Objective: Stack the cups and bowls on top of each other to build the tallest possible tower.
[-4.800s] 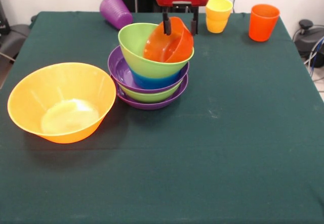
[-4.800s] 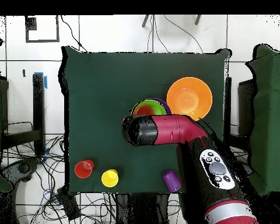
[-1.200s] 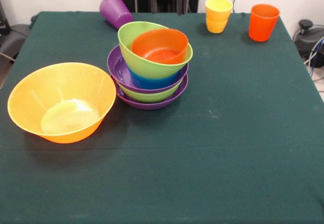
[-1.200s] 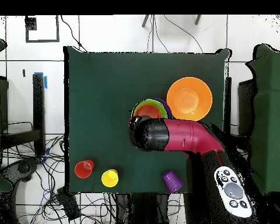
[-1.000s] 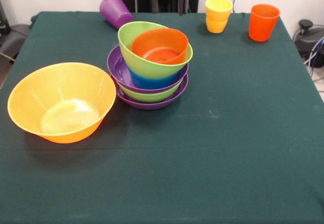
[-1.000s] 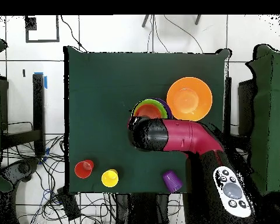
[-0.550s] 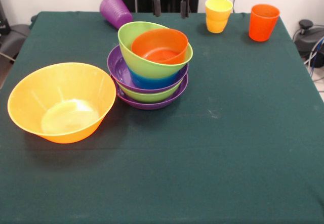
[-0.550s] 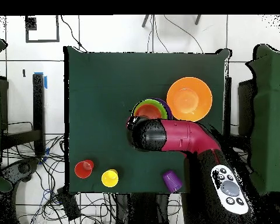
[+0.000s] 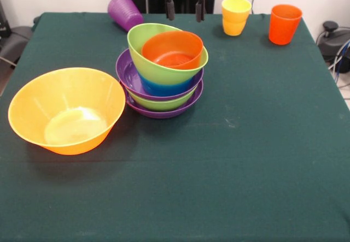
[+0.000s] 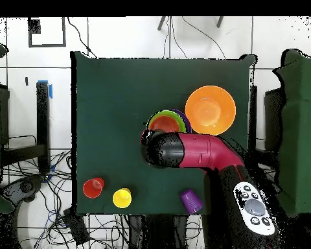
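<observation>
Where the green cloth of the table (image 9: 262, 160) runs toward its far edge, the gripper (image 9: 185, 10) hangs above it, just behind the tower (image 9: 163, 70), only its lower part showing at the top of the front view. Two dark fingers (image 9: 170, 8) point down, spread apart, nothing between them.

Tower, bottom to top: wide purple bowl (image 9: 164, 110), green bowl (image 9: 164, 102), second purple bowl (image 9: 128, 75), small blue bowl (image 9: 164, 86), upper green bowl (image 9: 143, 48) tilted, and the red-orange bowl (image 9: 172, 49) nested inside it, also tilted. It stands a little left of the table's middle in the front view.

Large yellow-orange bowl (image 9: 66, 110) sits upright on the cloth, just beside the tower on its left, not part of it.

Cups, all along the far edge:
- ribbed purple cup (image 9: 125, 12) lying on its side, back left, near the gripper.
- yellow-orange cups (image 9: 236, 16), one nested in the other, upright, right of the gripper.
- orange-red cup (image 9: 284, 23), upright, further right, apart from the yellow pair.

From overhead, the red and black arm (image 10: 197, 150) reaches across the table and covers part of the tower (image 10: 169, 120); the big bowl (image 10: 210, 110) lies beside it.
</observation>
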`<state>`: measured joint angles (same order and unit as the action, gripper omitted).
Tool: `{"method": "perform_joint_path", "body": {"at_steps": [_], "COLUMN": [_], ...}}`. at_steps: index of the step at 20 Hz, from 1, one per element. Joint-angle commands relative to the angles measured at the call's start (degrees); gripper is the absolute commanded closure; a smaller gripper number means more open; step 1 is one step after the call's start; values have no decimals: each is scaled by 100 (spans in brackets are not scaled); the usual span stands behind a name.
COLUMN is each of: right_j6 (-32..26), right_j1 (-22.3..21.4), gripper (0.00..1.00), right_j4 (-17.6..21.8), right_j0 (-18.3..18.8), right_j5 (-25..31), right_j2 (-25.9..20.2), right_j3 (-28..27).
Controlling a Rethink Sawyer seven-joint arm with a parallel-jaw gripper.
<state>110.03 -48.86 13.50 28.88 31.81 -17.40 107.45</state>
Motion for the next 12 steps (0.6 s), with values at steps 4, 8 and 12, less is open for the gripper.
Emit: {"method": "perform_joint_path", "body": {"at_steps": [4,8,12], "right_j6": [-100,-66,-48], "right_j1": [90,75,72], "gripper": [0,0,0], "right_j4": [38,17,22], "right_j0": [2,-20,-22], "right_j5": [429,450,404], "right_j2": [-244,-239,-234], "right_j3": [23,24,49]}}
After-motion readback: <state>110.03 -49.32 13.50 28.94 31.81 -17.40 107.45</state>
